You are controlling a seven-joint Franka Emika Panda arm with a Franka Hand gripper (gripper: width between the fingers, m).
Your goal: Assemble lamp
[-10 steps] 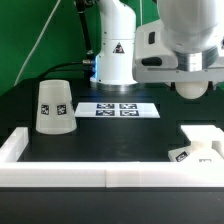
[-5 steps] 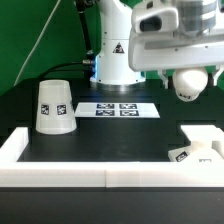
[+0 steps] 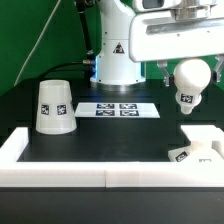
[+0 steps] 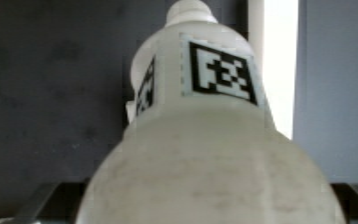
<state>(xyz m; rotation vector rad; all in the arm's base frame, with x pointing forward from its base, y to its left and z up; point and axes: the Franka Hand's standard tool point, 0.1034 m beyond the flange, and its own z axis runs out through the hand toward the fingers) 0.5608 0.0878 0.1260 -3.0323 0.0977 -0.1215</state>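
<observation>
Clamped in the pincer [image 3: 190, 68] at 2 o'clock of the exterior view, the bulb [image 3: 188, 84] could swivel on its round head and miss the base [image 3: 205, 140] at 4 o'clock.

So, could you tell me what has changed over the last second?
The bulb, still gripped, rose slightly and turned, so its tagged stem now points down below the ball. The shade, base and marker board stayed put.
</observation>
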